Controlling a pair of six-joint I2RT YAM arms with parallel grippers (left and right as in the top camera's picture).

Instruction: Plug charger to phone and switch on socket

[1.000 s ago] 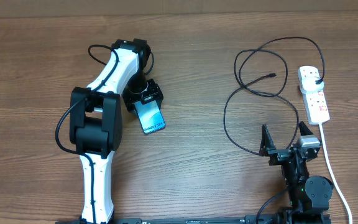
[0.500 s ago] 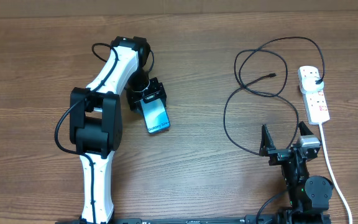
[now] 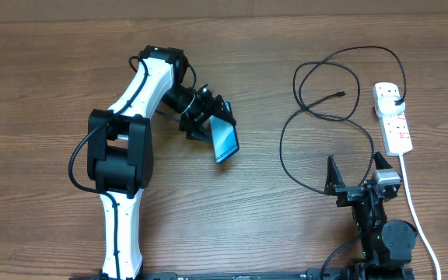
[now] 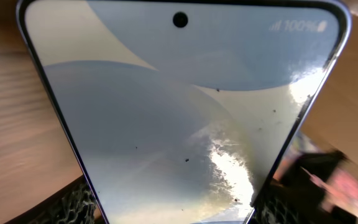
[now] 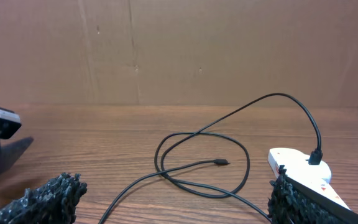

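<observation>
My left gripper (image 3: pixel 208 118) is shut on the phone (image 3: pixel 225 139), a slim phone with a light blue screen, held tilted above the table left of centre. The phone screen (image 4: pixel 179 106) fills the left wrist view. The charger (image 3: pixel 317 109), a thin black cable, lies looped at the right; its small plug tip (image 3: pixel 341 95) lies free on the table and its black plug sits in the socket (image 3: pixel 393 118), a white power strip at the far right. My right gripper (image 3: pixel 356 173) is open and empty near the front right, with the charger (image 5: pixel 204 168) and the socket (image 5: pixel 303 171) ahead of it.
The socket's thick white cord (image 3: pixel 414 210) runs down the right side past my right arm. A brown cardboard wall (image 5: pixel 179 50) stands behind the table's far edge.
My left gripper has turned and carried the phone to the right, toward the table's middle. The right arm, charger and socket have not moved.
</observation>
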